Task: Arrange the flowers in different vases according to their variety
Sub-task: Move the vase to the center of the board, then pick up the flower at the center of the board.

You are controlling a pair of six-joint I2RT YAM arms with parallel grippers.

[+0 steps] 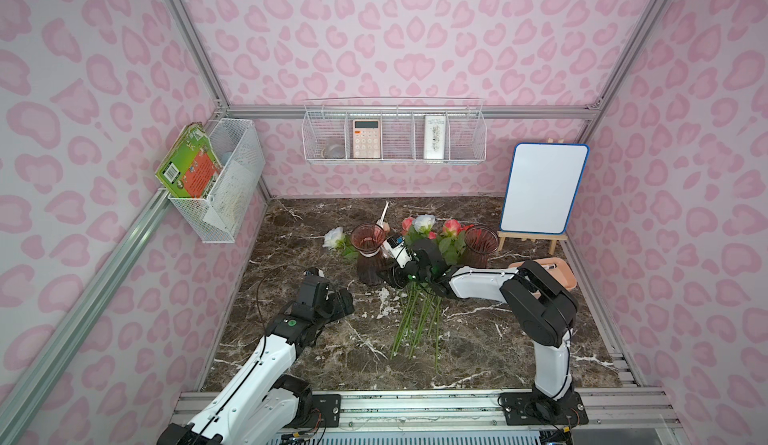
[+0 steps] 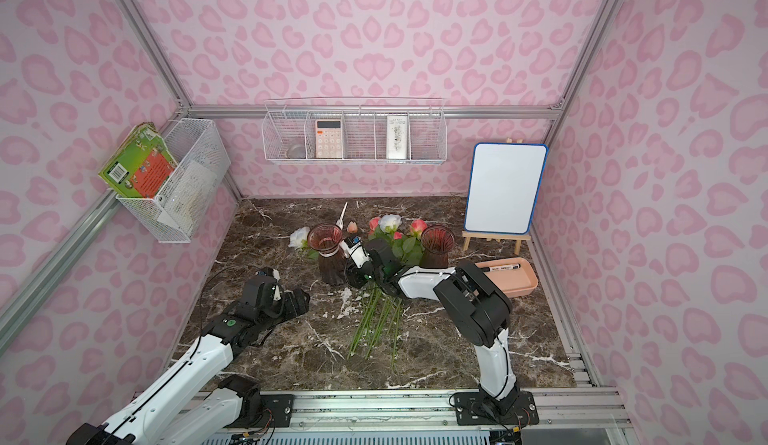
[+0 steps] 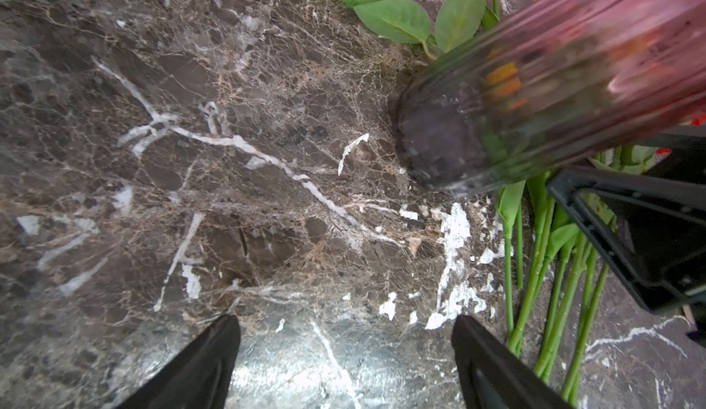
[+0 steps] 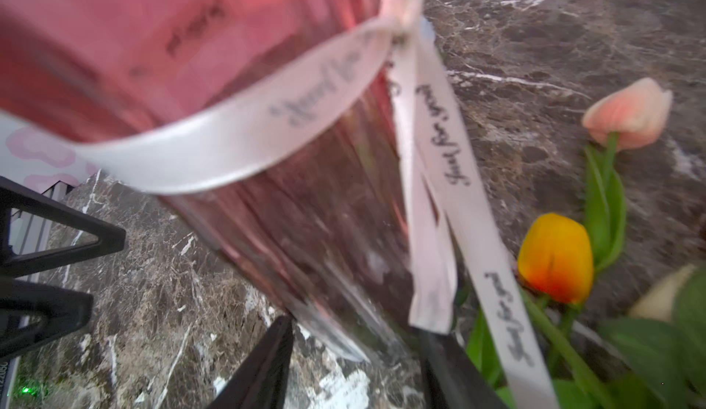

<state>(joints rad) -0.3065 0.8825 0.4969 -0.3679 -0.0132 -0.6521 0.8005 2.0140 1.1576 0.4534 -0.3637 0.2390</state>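
The ribboned vase, dark reddish glass with a white ribbon at its neck, stands left of the flower pile. My right gripper is shut on its lower body, one finger on each side; in a top view the right gripper reaches it from the right. The plain vase stands right of the roses. Green stems fan toward the front. A white rose lies left of the ribboned vase. Tulips lie beside it. My left gripper hangs open over bare marble, close to the ribboned vase.
A whiteboard on an easel stands at the back right. A pink tray holding a marker lies in front of it. Wire baskets hang on the back wall, and a mesh basket with a book hangs on the left wall.
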